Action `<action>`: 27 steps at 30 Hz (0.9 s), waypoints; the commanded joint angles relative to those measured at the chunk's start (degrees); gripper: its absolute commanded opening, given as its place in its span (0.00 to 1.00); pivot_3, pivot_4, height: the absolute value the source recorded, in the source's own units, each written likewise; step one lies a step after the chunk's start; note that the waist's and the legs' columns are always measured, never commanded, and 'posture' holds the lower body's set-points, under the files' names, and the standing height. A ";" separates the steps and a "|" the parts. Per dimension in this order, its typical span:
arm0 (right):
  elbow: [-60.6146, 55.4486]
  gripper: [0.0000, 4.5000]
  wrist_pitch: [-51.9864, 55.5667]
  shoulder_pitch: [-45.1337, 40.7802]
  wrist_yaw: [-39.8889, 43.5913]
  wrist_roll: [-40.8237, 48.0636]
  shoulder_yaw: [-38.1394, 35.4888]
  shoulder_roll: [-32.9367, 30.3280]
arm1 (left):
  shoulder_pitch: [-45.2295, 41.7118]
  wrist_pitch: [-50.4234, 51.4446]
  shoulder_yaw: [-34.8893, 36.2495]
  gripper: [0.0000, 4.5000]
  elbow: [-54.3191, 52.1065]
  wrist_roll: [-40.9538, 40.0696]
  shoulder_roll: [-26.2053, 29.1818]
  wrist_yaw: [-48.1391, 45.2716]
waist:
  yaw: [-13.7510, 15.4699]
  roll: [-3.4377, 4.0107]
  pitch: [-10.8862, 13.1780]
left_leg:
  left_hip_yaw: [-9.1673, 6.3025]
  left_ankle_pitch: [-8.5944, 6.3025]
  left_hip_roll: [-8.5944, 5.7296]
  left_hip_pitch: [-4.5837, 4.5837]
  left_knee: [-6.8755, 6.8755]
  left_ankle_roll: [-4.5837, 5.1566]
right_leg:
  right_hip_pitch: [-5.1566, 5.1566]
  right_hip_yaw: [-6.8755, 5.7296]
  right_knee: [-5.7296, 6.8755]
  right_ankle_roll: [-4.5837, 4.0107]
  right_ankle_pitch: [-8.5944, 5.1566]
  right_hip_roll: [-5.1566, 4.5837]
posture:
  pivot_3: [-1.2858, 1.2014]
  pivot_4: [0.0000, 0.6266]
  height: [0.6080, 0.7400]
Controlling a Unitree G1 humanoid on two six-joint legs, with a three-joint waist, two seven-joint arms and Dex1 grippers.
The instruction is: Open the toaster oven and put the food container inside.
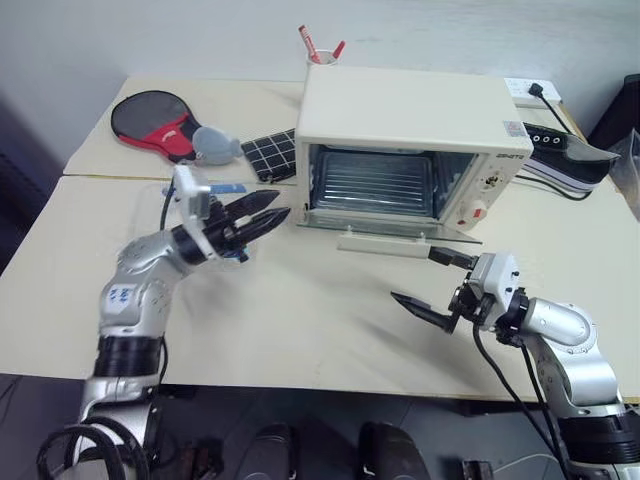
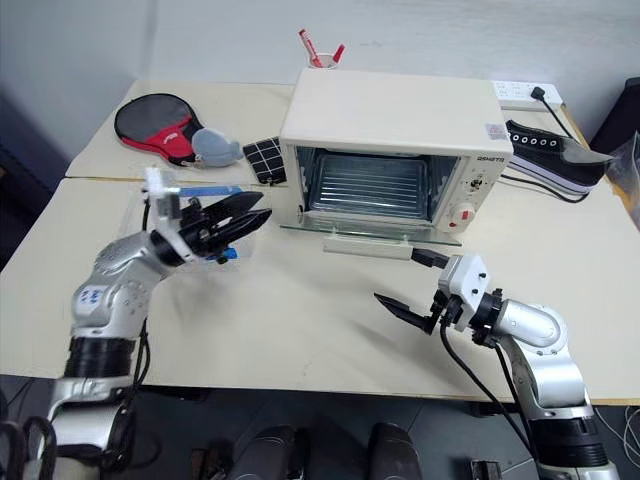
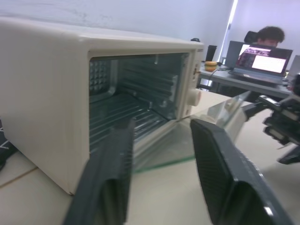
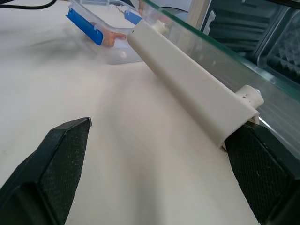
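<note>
The toaster oven [image 1: 410,150] stands near the back edge of the table [image 1: 320,330] with its glass door [image 4: 243,65] only partly lowered, so it is not yet fully open. The food container [image 4: 105,35] lies on the table just under the left gripper [image 1: 265,215], whose fingers stand a little apart and point along the table toward the oven mouth. The left arm is much nearer the box than the right gripper [image 1: 440,285], which stands wide apart by the door handle [image 4: 192,89], holding nothing.

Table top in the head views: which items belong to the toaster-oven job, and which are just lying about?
Belongs to the job:
- toaster oven, door only partway down
- food container, on the table left of the oven

Lying about:
- table tennis paddle
- black sneaker
- cup of pens
- power strip
- black grid mat
</note>
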 commanded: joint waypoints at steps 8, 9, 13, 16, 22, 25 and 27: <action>-4.46 1.00 -4.17 6.65 -3.88 -0.71 -4.57 -0.50 | -6.64 -7.79 -7.39 0.01 11.16 9.79 -4.74 -4.41 | 0.33 -0.07 0.04 | 0.08 0.00 0.01 -0.07 0.02 -0.01 | -0.07 0.02 0.00 0.00 0.00 0.04 | 0.52 0.24 1.00; -5.39 1.00 -4.41 8.85 -4.32 -0.72 -5.65 -0.69 | -6.31 -7.84 -7.93 0.01 10.97 10.01 -4.91 -5.21 | 0.49 -0.07 0.04 | 0.10 0.00 0.01 -0.10 0.03 -0.01 | -0.09 0.01 0.00 0.00 0.00 0.04 | 0.52 0.24 1.00; -7.61 1.00 -8.80 19.77 -6.49 -0.84 -12.79 0.40 | -5.34 -11.98 -10.95 0.01 11.73 14.20 -4.77 -7.14 | 0.71 -0.08 0.04 | 0.13 0.00 -0.02 -0.20 0.16 0.00 | -0.07 -0.01 0.00 0.03 0.02 0.03 | 0.52 0.24 1.00; -7.42 1.00 -11.49 26.59 -7.66 -0.58 -17.15 1.49 | -4.85 -21.82 -14.93 0.01 13.35 21.54 -3.70 -6.93 | 0.62 -0.08 0.05 | 0.15 -0.01 -0.03 -0.12 0.17 0.00 | 0.02 -0.01 0.00 0.05 0.03 0.03 | 0.52 0.24 1.00; -8.60 1.00 -11.16 32.51 -9.14 0.95 -20.35 1.92 | -1.99 -22.15 -18.31 0.01 12.90 25.36 -5.33 -5.45 | 0.00 -0.08 0.04 | 0.10 -0.03 0.08 0.09 0.07 -0.01 | 0.05 0.19 0.02 0.04 0.03 0.07 | 0.52 0.24 1.00; -9.85 1.00 -8.91 31.09 -8.75 3.50 -19.64 0.87 | -0.43 -18.25 -16.49 0.01 10.14 23.98 -5.85 -3.22 | 0.22 -0.06 0.03 | 0.13 -0.03 0.32 0.17 0.09 -0.01 | 0.05 0.27 0.09 0.04 0.03 0.09 | 0.52 0.24 1.00; -11.14 1.00 -6.66 28.90 -8.32 5.04 -18.63 -0.23 | 0.93 -14.09 -14.53 0.12 6.47 20.77 -5.39 -3.82 | 0.23 -0.06 0.03 | 0.14 -0.04 0.36 0.16 0.12 0.00 | 0.04 0.31 0.13 0.04 0.03 0.09 | 0.52 0.24 1.00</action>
